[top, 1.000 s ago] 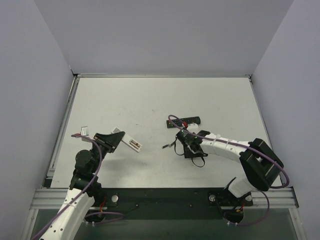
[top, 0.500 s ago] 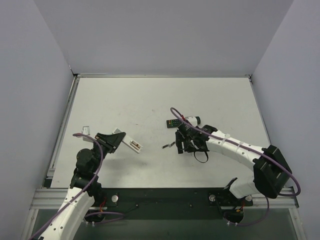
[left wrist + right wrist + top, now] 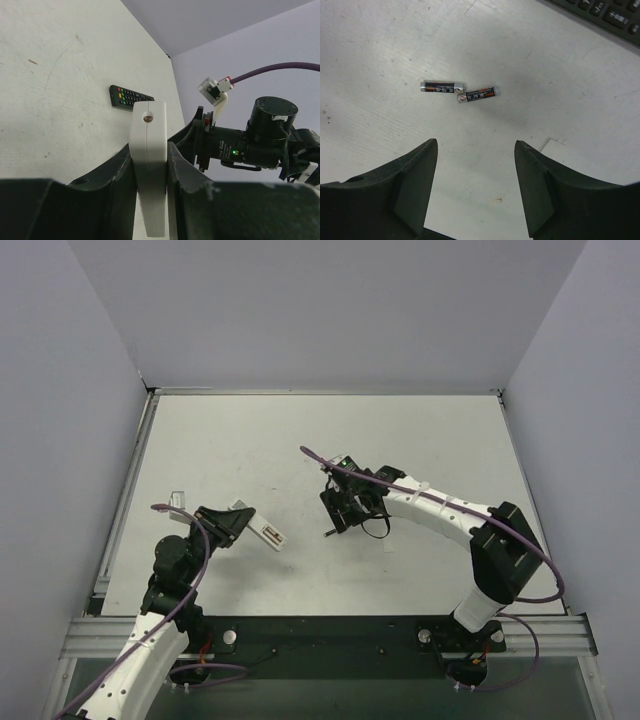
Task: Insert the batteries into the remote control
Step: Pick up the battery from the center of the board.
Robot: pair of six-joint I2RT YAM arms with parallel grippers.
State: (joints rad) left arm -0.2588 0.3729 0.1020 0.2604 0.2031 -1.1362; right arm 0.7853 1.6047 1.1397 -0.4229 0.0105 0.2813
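Observation:
My left gripper (image 3: 228, 525) is shut on the white remote control (image 3: 262, 532), gripping it edge-on by its long sides above the table. In the left wrist view the remote (image 3: 148, 150) stands upright between the fingers (image 3: 112, 180). Two small dark batteries (image 3: 441, 87) (image 3: 479, 94) lie end to end on the table just ahead of my right gripper (image 3: 475, 145), which is open, empty and hovering above them. From above the batteries (image 3: 330, 533) show as a thin dark sliver by the right gripper (image 3: 338, 518).
The long black remote (image 3: 600, 12) lies just beyond the batteries; it also shows in the left wrist view (image 3: 131, 96). A small flat white piece (image 3: 385, 543) lies right of the batteries. Grey walls enclose the table.
My right arm has swung left and away from me, so the gripper now hovers by the batteries and covers the black remote from above. The left gripper has barely moved with the white remote.

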